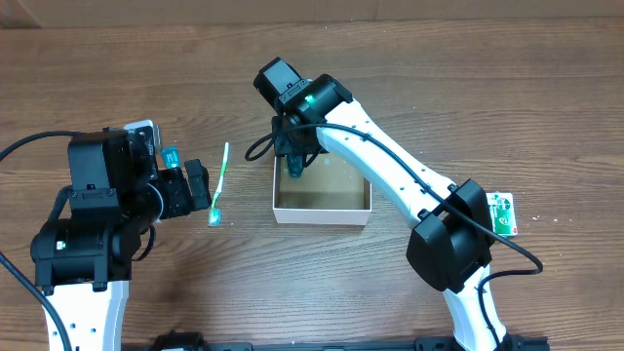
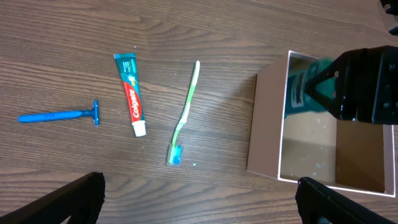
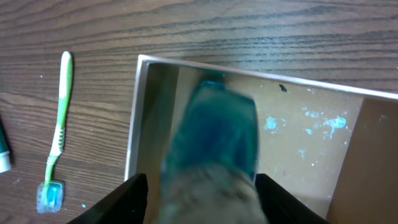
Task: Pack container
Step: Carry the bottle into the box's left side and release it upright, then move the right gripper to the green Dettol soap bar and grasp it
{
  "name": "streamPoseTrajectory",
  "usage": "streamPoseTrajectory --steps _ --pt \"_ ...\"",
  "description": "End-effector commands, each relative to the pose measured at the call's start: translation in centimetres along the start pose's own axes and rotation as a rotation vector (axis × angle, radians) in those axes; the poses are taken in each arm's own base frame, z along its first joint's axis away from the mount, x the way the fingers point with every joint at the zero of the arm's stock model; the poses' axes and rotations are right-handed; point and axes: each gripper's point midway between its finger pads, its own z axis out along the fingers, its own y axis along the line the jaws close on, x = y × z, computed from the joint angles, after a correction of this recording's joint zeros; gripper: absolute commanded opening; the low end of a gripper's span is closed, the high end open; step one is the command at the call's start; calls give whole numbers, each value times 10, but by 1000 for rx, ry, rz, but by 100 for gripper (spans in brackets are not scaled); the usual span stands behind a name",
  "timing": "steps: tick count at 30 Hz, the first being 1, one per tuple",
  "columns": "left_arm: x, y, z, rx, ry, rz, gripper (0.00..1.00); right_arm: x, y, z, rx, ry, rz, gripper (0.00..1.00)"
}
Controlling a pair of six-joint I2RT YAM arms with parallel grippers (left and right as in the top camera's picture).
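Note:
The container [image 1: 322, 214] is a small square box, white outside and brown inside, at the table's middle. It also shows in the left wrist view [image 2: 267, 124] and the right wrist view [image 3: 311, 143]. My right gripper [image 1: 295, 156] hangs over its far left corner, opening around a teal bottle-like item [image 3: 214, 124] that points down into the box. The item is blurred. My left gripper [image 2: 199, 211] is open and empty, left of the box, near a green toothbrush [image 2: 186, 106].
A toothpaste tube [image 2: 132, 93] and a blue razor [image 2: 59, 116] lie on the wooden table left of the toothbrush [image 1: 220, 180]. A green and white packet [image 1: 502, 213] lies to the right of the box, beside the right arm's base.

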Motion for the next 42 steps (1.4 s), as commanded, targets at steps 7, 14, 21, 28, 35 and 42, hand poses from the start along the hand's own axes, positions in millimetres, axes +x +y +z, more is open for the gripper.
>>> streamPoseTrajectory --steps 7,14,21,28,35,42 --pt "-8 -3 -8 12 -27 -12 100 -6 -2 -10 5 -26 -56 62" --pt "-8 -2 -8 9 -28 -11 100 -14 -4 -51 -7 -100 -115 66" --pt "-8 -1 -8 4 -30 -12 100 -29 -5 -173 -120 -312 -166 76" --pt "-8 2 -8 -13 -32 -12 100 -39 -113 -289 -42 -573 188 85" --pt "-9 2 -8 -13 -32 -12 100 -2 -271 -296 146 -464 647 95" --pt "-9 2 -8 -16 -36 -11 100 48 -340 -269 110 -265 837 97"
